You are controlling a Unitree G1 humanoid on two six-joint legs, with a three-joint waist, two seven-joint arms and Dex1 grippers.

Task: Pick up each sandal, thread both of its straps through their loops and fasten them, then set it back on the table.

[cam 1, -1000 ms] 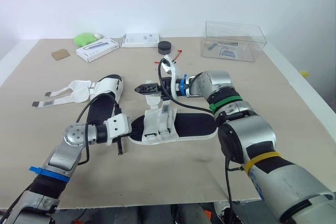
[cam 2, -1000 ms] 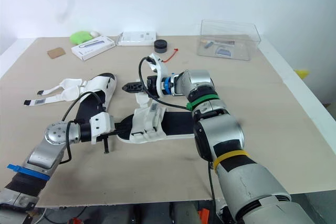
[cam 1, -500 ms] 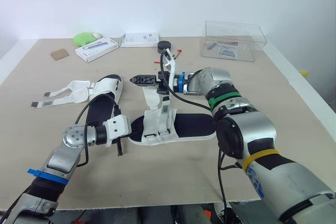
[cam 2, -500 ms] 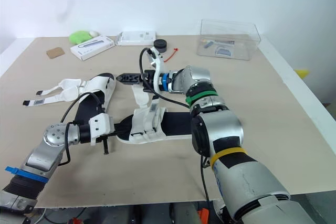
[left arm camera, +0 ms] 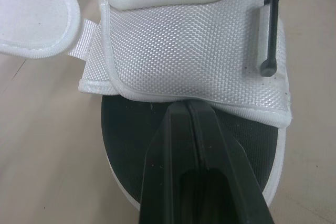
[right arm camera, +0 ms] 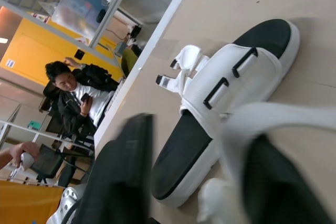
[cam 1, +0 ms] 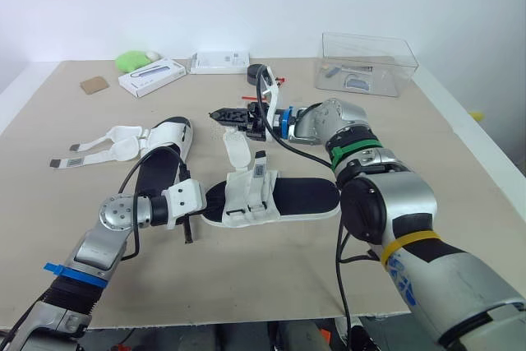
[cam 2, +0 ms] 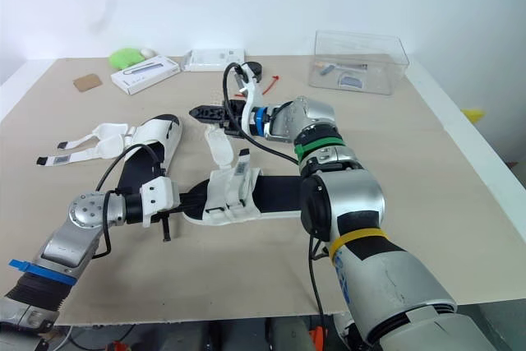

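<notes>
Left gripper (left arm camera: 188,109), pressed together, pins the sandal (cam 1: 300,197) mid-frame; the spread right gripper (cam 1: 220,113) just above should close squarely on the loose strap (cam 1: 235,145) before pulling.

Print on the white box (cam 1: 151,77) and sandal tag (cam 1: 258,171) is unreadable.

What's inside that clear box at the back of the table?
The clear box holds a few small items lying on its floor; they are too small to identify.
</notes>
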